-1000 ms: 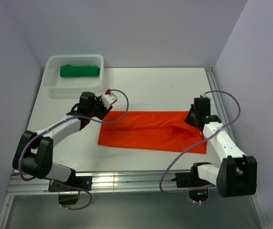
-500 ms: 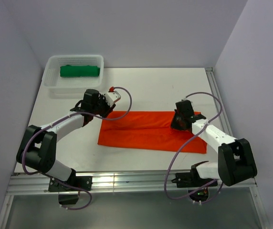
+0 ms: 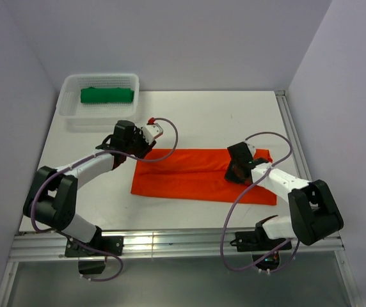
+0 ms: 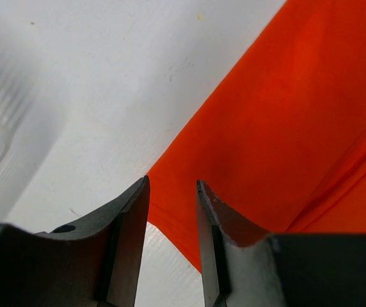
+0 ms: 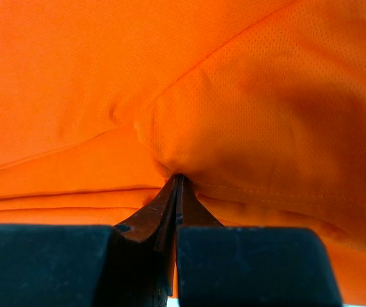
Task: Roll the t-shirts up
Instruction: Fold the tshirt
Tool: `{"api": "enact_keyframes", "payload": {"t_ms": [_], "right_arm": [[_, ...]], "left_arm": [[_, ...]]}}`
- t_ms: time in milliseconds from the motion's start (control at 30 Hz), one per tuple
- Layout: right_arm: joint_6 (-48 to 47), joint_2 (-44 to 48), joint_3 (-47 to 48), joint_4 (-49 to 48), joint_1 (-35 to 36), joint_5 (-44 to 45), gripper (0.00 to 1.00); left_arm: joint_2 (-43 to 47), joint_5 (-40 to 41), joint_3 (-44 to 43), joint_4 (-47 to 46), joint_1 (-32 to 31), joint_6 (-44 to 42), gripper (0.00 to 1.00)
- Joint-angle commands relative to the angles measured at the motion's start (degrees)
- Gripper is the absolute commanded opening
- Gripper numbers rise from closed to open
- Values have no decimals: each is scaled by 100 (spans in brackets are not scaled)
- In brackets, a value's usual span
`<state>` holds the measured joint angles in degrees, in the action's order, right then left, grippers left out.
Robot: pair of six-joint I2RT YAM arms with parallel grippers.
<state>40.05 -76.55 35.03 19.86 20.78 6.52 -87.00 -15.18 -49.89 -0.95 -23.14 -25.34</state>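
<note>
Orange-red t-shirt (image 3: pixel 196 176) lies on the table (image 3: pixel 221 115) as a long folded band, running left to right, centre to right of the surface; flat on the left, rucked on the right.

Right gripper (image 5: pixel 177 182): jaws pressed together on a small pinch of the orange cloth, near the band's right end; fabric puckers up from the tips.

Left gripper (image 4: pixel 173 185): jaws partly apart, over the band's far-left corner; nothing clamped. The cloth edge shows in the gap, but I cannot tell whether the fingers touch it.

Step in hand, as I judge it: starting the roll from the right end. To do it well, take the full stack of layers rather than the top sheet alone; turn the end over tight and square to the long edges, so the roll does not cone. The left gripper would best pin its corner so the band does not drag along the table; smooth the rucks before they get rolled in.

Count: two t-shirts; one orange-red on the table, one green t-shirt (image 3: pixel 107 95), which looks already rolled, in the white basket (image 3: pixel 68 115) at far left; one basket; two grippers.
</note>
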Motion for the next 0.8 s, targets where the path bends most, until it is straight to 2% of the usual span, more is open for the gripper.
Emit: {"api": "enact_keyframes", "payload": {"t_ms": [0, 167, 267, 400, 533, 567, 633, 767], "right_arm": [[117, 456, 276, 123, 76, 270, 1], [90, 887, 680, 878, 67, 726, 1], [292, 914, 664, 968, 32, 1035, 0], [617, 905, 50, 477, -528, 588, 0], [767, 1090, -698, -576, -1275, -579, 0], [776, 1046, -838, -684, -1365, -626, 0], [767, 723, -848, -799, -1471, -1002, 0], [715, 281, -673, -764, -1489, -1075, 0]], "left_arm": [[-89, 59, -170, 77, -94, -14, 41], [-80, 68, -284, 77, -156, -32, 41], [-80, 120, -311, 77, -218, -23, 41], [-71, 156, -276, 77, -262, -32, 40], [-54, 191, -223, 77, -271, -50, 40], [-71, 156, -214, 77, -279, -50, 41], [-124, 138, -223, 95, -279, -50, 41], [-404, 261, -355, 323, -341, -41, 40]]}}
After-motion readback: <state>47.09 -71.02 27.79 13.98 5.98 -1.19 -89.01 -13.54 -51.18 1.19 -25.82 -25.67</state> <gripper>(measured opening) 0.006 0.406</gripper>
